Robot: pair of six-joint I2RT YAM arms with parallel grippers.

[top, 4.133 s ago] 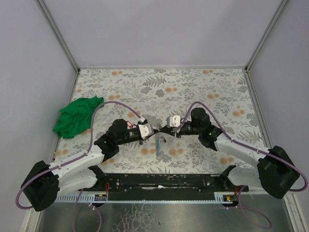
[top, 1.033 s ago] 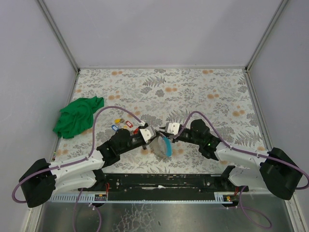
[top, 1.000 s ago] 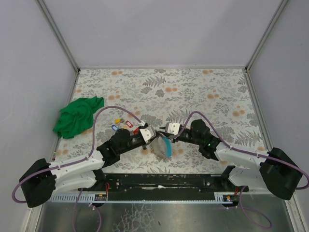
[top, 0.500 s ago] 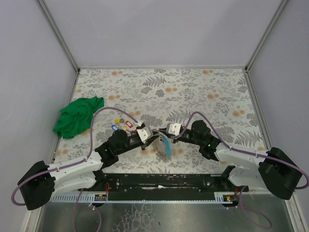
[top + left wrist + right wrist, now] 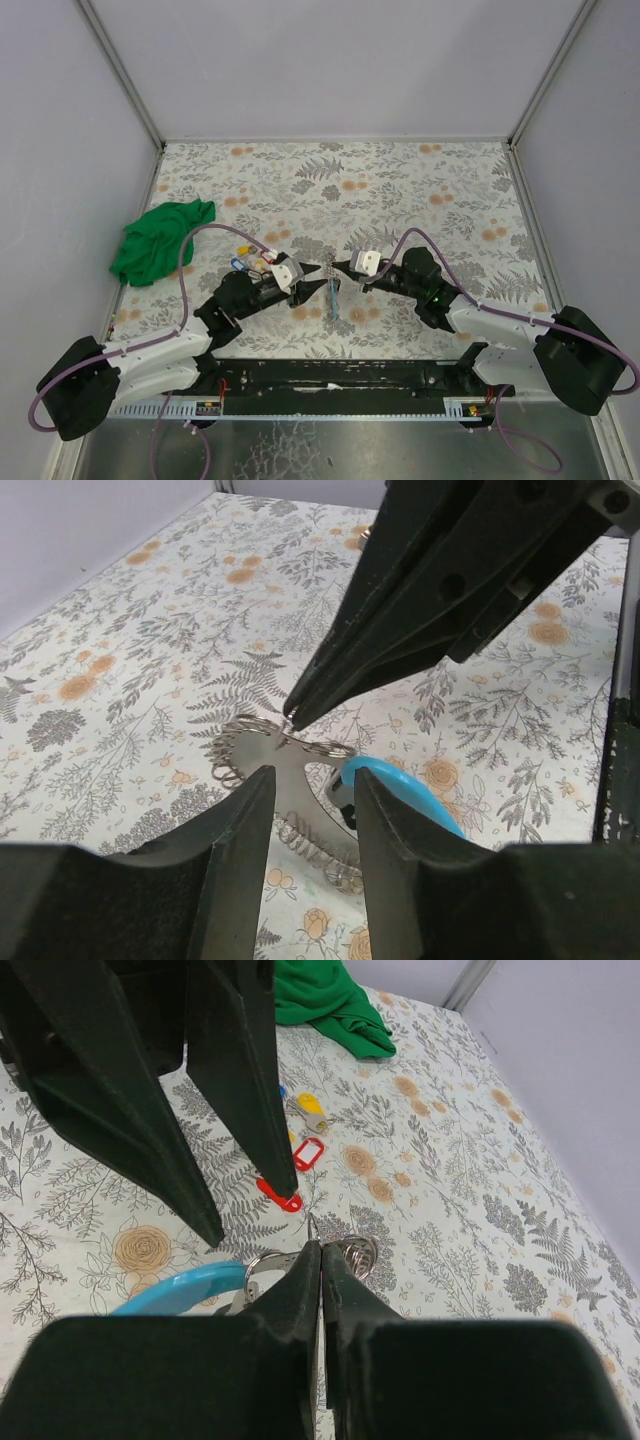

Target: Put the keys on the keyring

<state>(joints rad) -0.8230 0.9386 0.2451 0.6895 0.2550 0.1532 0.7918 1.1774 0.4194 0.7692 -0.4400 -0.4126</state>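
The right fingers [image 5: 300, 1295] pinch the keyring [image 5: 400, 788] upright while the left fingers [image 5: 235, 850] gape just short of it, the keys [image 5: 250, 262] lying on the bench [image 5: 420, 190] back beside the left wrist.

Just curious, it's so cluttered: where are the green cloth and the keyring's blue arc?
crumpled green cloth [image 5: 160, 242]: top view, its middle.
light-blue arc of the thin keyring [image 5: 405, 785]: left wrist view, mid-curve.
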